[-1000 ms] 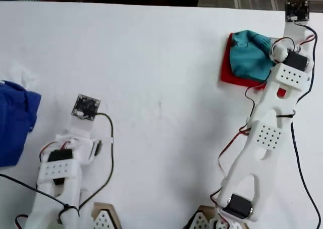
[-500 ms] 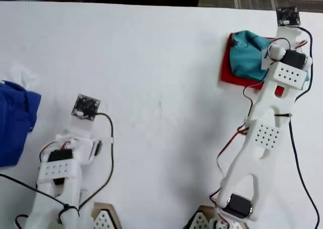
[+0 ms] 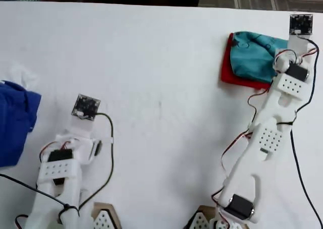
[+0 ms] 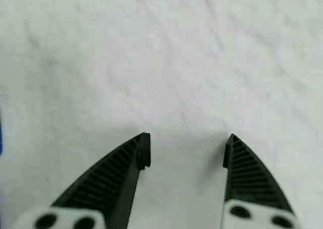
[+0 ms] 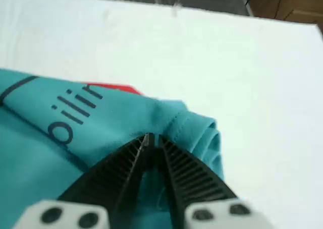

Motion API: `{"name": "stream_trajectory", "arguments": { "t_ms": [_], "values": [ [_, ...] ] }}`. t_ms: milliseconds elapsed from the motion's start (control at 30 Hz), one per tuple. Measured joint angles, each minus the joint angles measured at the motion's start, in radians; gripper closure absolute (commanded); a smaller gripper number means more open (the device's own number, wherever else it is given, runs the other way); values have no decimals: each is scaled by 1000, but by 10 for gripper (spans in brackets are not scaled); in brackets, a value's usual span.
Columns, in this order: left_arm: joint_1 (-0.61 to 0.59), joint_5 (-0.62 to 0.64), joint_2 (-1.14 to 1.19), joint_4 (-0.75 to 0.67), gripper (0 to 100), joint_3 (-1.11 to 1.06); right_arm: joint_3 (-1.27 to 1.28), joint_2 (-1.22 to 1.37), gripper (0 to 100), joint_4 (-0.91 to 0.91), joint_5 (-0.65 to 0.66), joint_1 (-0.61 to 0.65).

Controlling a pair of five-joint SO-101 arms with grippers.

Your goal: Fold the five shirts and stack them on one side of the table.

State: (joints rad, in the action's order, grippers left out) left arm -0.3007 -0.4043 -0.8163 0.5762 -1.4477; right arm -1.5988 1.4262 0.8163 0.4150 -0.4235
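**Teal shirt [image 3: 252, 57]: soft, limp**

Lies crumpled on red shirt [image 3: 227, 76], far right. Right claw [image 5: 150, 139] closed, seemingly pinching its hem fold. Cloth likely sags and slides; take seams or corners. Left claw [image 4: 185, 151] wide over table [image 3: 151, 62], near left.

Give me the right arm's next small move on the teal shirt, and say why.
Probably draw the right gripper slightly outward to pull the teal shirt flatter. Its jaws are shut with the tips at a rolled, bunched edge of that shirt, which lies rumpled on the red shirt. I cannot tell whether cloth is actually pinched.
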Motion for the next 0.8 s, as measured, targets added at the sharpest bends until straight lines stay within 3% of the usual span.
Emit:
{"name": "stream_trajectory", "arguments": {
  "t_ms": [133,267,433,567,800],
  "values": [
    [0,0,0,0,749,0,0,6,978,-140,-5,-9],
    [0,0,0,0,749,0,0,6,978,-163,-20,-12],
    [0,0,0,-9,749,-3,0,-46,978,-161,-129,-11],
    [0,0,0,-9,749,-3,0,-121,978,-29,-153,-12],
    [0,0,0,-9,749,-3,0,-275,978,397,-155,-17]
  ]
}}
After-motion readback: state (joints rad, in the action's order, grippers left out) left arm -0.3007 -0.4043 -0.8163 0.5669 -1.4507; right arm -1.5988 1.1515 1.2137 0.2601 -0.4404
